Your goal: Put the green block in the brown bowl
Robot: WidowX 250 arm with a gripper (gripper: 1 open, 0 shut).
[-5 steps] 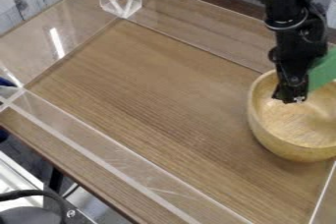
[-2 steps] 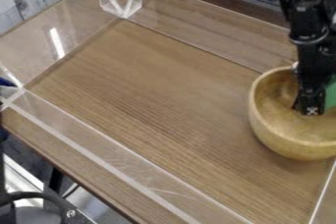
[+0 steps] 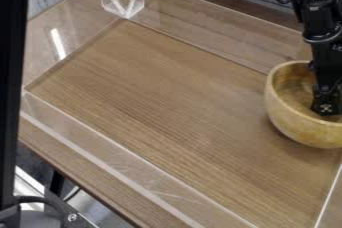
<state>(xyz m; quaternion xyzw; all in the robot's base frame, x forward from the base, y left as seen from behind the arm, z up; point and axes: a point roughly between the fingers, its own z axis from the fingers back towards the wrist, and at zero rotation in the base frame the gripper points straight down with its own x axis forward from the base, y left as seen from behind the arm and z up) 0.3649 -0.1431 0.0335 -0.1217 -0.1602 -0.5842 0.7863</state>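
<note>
At the right edge of the wooden desk [image 3: 147, 92], the black gripper [image 3: 325, 105] is reached down into the brown bowl [image 3: 287, 112], while the jaws' opening and the green block's whereabouts cannot be told from this view.

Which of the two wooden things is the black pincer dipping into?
The round tan bowl at the right edge: the pincer reaches inside its thick rim, not touching the flat tabletop.
</note>
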